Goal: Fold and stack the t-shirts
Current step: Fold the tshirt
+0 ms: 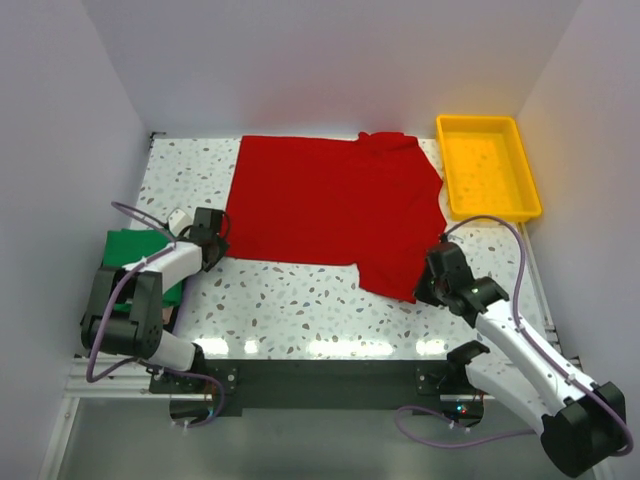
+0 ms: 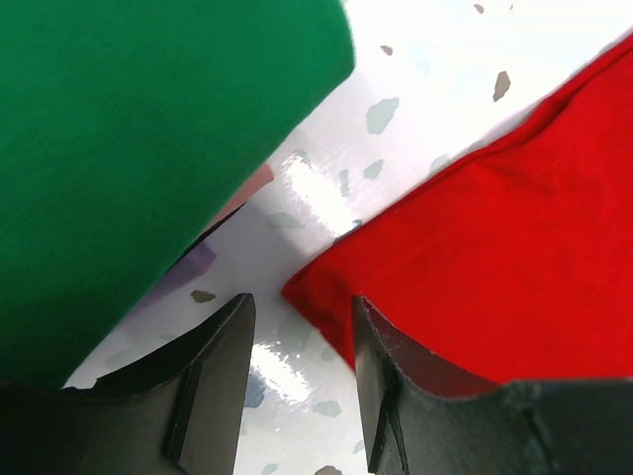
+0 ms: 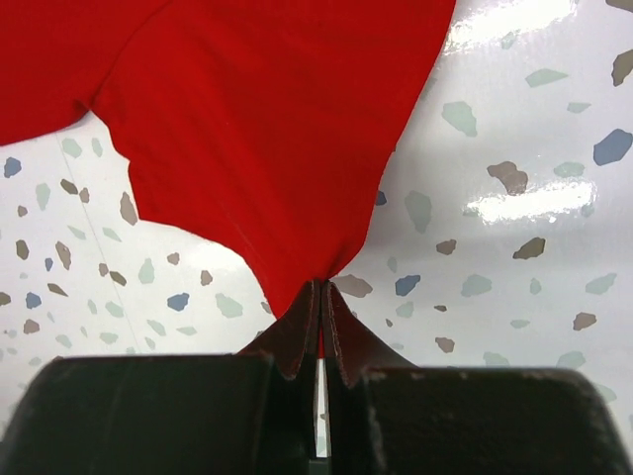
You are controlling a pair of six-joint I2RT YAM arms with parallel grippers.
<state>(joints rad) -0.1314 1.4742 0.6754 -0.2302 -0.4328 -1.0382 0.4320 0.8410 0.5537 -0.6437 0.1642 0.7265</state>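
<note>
The right gripper point(image 3: 320, 292) is clenched on the near right corner of the red t-shirt point(image 1: 330, 205). The left gripper point(image 2: 302, 309) stands released, with that shirt's near left corner between its tips. The green t-shirt point(image 2: 148, 148) lies just to the left.

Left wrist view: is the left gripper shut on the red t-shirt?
No, the left gripper stands open, with the red t-shirt corner loose between its fingers.

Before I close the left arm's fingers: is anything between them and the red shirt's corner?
Nothing visible. Only bare speckled tabletop lies between the open left fingers and the bright red cloth t-shirt; the dark green t-shirt lies aside.
</note>
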